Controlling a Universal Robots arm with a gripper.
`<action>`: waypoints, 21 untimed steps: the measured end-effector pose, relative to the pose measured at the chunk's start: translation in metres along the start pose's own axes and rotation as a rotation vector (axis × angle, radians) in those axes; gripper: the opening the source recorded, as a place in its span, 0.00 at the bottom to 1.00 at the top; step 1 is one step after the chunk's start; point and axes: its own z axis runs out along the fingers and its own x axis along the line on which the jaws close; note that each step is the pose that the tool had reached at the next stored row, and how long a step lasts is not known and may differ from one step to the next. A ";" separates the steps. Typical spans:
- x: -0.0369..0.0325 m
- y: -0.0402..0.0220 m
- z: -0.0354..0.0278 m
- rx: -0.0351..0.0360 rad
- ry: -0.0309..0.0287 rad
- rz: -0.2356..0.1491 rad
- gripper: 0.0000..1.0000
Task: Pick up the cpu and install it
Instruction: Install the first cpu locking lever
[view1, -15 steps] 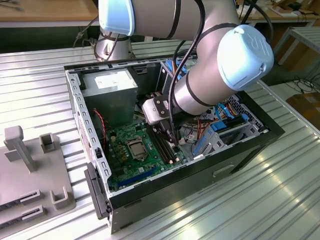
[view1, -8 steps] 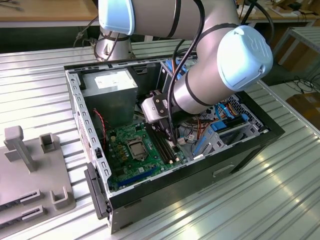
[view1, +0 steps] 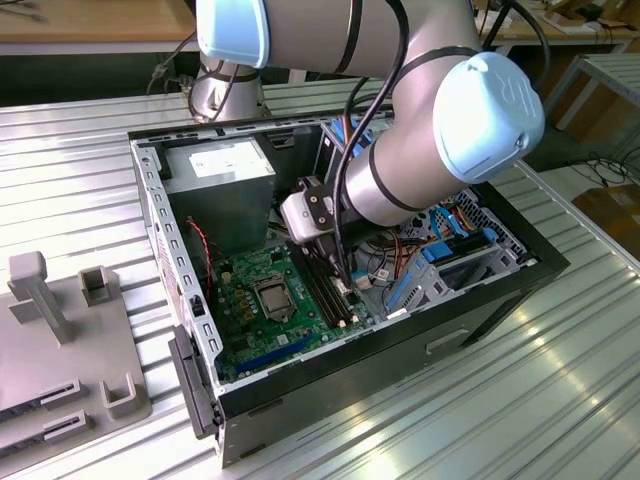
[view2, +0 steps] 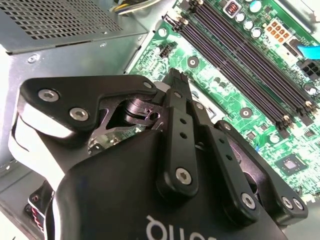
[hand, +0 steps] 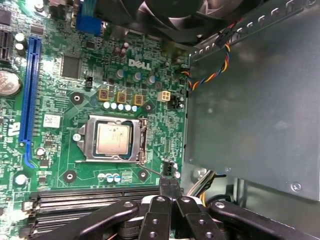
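The cpu (hand: 113, 138) lies flat, metal top up, inside the dark metal-framed socket (hand: 86, 145) on the green motherboard (hand: 60, 95); it is square, so no long axis shows, and its edges run parallel to the socket frame. In the first wrist view the jaws sit together, tips meeting, holding nothing, over the black memory slots (hand: 90, 196) just beside the socket and apart from the chip. That view also shows the blue expansion slot (hand: 31, 90), a coin cell (hand: 7, 82) and a twisted coloured wire bundle (hand: 210, 77) against the grey case wall. The second wrist view looks over the gripper (view2: 172, 82) from behind, with the perforated power supply (view2: 60, 20) and the memory slots beyond. The exterior view takes in the arm (view1: 400, 160) reaching into the open computer case (view1: 480, 310) on the ribbed metal surface (view1: 560, 400), with grey holders (view1: 60, 330) on the exterior view's left. Print on the board is left unread.
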 end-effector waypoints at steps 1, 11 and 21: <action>-0.0003 0.0000 0.0001 0.0001 -0.0021 0.000 0.10; -0.0060 0.0005 -0.0076 0.0003 -0.0114 -0.001 0.10; -0.0217 -0.0002 -0.0031 -0.0007 0.0037 0.001 0.10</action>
